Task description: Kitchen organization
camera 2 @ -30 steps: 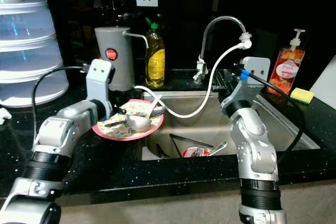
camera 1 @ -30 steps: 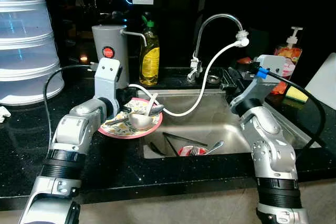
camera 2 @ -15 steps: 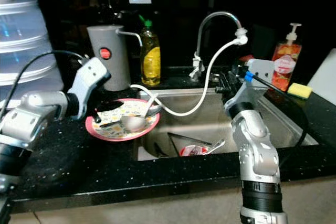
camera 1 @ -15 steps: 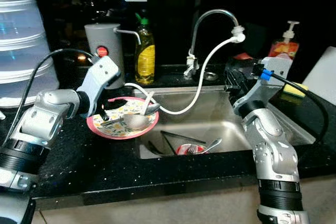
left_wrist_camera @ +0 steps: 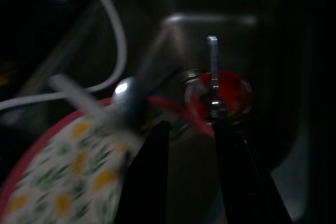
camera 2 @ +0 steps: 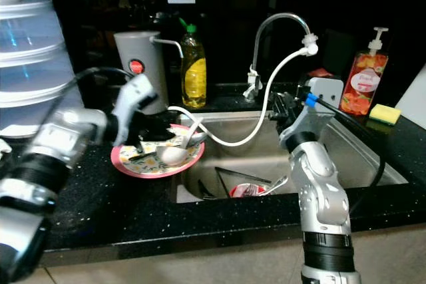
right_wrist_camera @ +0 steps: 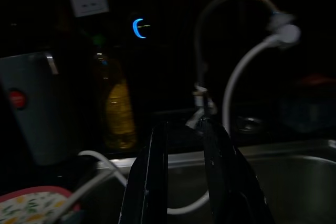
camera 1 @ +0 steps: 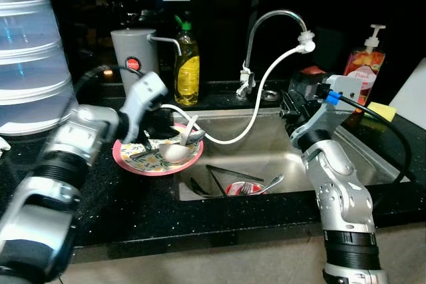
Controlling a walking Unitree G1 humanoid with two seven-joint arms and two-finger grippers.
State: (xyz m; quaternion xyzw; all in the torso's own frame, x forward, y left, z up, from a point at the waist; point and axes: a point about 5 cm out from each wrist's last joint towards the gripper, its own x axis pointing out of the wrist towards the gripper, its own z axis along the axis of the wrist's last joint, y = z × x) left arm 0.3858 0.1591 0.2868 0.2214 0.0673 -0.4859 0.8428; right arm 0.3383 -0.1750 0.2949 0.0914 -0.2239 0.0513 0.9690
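A pink-rimmed floral plate (camera 1: 143, 161) lies on the black counter at the sink's left edge, with two spoons (camera 1: 177, 153) on it. My left gripper (camera 1: 161, 127) hovers just above the plate, blurred by motion and pointing toward the sink; in its wrist view the left gripper (left_wrist_camera: 190, 125) has its fingers apart with nothing between them. Down in the steel sink (camera 1: 303, 162) lie a red bowl (camera 1: 234, 190), a fork (camera 1: 268, 185) and dark tongs (camera 1: 219, 176). My right gripper (camera 1: 287, 103) is held over the sink's right side, its fingers (right_wrist_camera: 157, 166) apart and empty.
A faucet (camera 1: 265, 20) with a white hose (camera 1: 263, 98) hangs over the sink. Behind stand a yellow dish soap bottle (camera 1: 187, 71), a grey dispenser (camera 1: 135, 51), a pump soap bottle (camera 1: 364, 71) and a sponge (camera 1: 379, 110). Stacked clear containers (camera 1: 30, 51) fill the left.
My left arm has swung from the plate's left rim to above the plate, toward the sink, and is blurred. The camera shifted a little. The right arm hardly moved.
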